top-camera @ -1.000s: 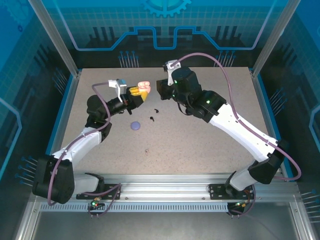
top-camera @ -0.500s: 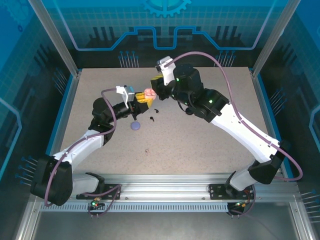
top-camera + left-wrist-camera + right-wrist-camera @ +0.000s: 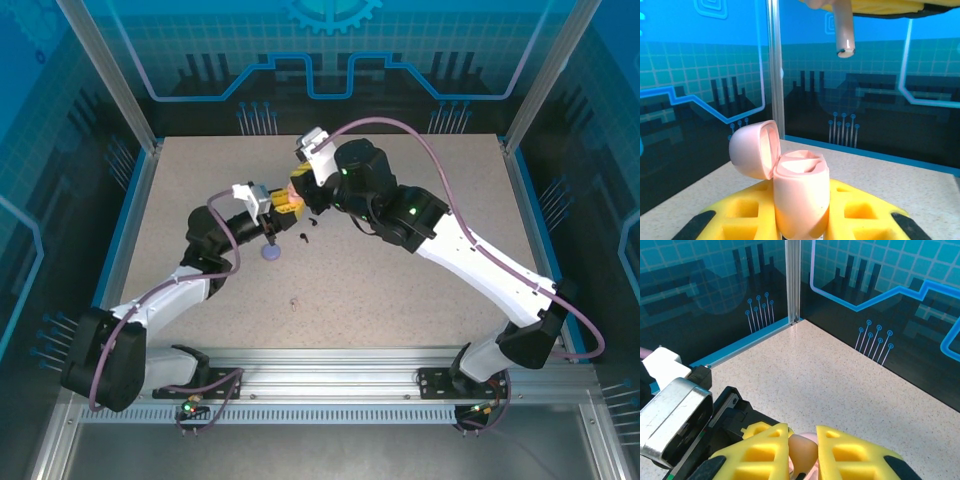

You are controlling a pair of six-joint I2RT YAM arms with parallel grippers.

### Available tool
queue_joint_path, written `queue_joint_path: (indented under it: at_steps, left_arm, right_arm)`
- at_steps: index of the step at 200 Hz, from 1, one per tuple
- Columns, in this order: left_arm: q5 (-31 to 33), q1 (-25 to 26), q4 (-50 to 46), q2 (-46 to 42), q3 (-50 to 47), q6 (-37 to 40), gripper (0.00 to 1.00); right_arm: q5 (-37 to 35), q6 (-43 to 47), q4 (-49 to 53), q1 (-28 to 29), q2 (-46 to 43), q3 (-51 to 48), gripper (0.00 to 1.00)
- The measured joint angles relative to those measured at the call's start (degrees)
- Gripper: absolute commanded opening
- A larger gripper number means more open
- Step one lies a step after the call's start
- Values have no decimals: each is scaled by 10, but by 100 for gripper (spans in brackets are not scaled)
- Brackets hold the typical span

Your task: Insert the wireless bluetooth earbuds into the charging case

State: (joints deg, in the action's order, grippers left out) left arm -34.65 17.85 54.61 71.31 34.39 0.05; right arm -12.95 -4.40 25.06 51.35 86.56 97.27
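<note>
My left gripper (image 3: 286, 204) is shut on a pale pink charging case (image 3: 801, 192), held upright between its yellow fingers (image 3: 737, 217) with the lid (image 3: 751, 149) hinged open to the left. The case's two sockets look empty. Directly above it, my right gripper (image 3: 299, 186) is shut on a pale pink earbud (image 3: 802, 451); the earbud's stem (image 3: 845, 30) points down, a clear gap above the open case. Two black earbuds (image 3: 303, 238) (image 3: 314, 222) lie on the table just in front of the grippers.
A round lavender case (image 3: 270, 252) lies shut on the table under the left wrist. A small dark speck (image 3: 293, 302) sits nearer the front. Blue walls and a metal post (image 3: 792, 280) close the back of the speckled table (image 3: 420, 300).
The left gripper has held the open pink case nearly in place. The right gripper has swung left with the pink earbud and now hangs over the case.
</note>
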Motion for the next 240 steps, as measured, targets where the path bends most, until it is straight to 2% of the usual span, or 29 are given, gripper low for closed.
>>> queue_joint_path:
  at_steps: [75, 240]
  left_arm:
    - [37, 3, 53, 0, -15, 46, 0]
    - [40, 31, 30, -24, -14, 68, 0]
  right_arm:
    - [15, 17, 3, 0, -6, -24, 16]
    - [30, 12, -3, -4, -6, -40, 14]
